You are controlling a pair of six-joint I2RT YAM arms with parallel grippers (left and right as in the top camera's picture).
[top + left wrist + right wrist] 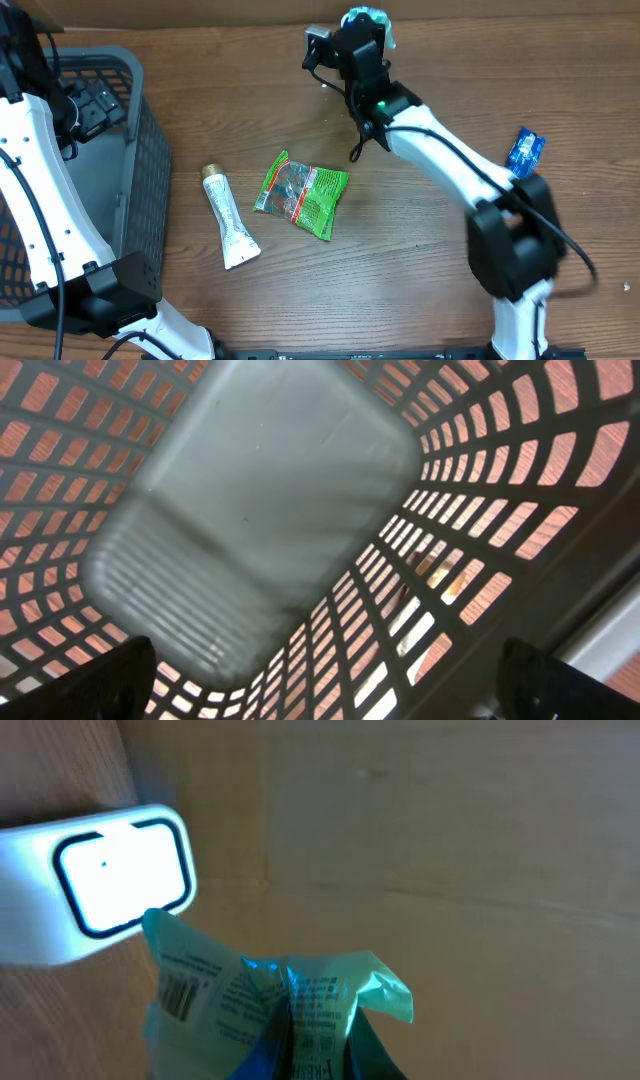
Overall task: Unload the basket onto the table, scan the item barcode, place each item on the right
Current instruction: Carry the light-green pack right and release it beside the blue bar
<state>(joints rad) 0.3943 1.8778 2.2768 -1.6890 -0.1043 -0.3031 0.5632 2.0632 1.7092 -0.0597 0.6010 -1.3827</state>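
1. The right tool [360, 35] is closed and grips the teal packet [270, 995] at the far side of the tabletop [440, 290], just beside the scanner [110, 890].
2. In the right wrist view, the scanner lies up and to the left of the packet. The packet's top left corner overlaps the lower right corner of the lit window.
3. The barcode [180, 992] sits on the packet's left panel, just below the window and tilted.
4. The barcode faces the wrist camera, as does the lit window. We therefore judge that the label is not now presented. The coming move must carry the packet away from the scanner, to the right, beside the blue packet.
5. The left tool [328, 660] stands wide open and empty above the basket [470, 490], well apart from the scanner. The right arm is the nearer one.
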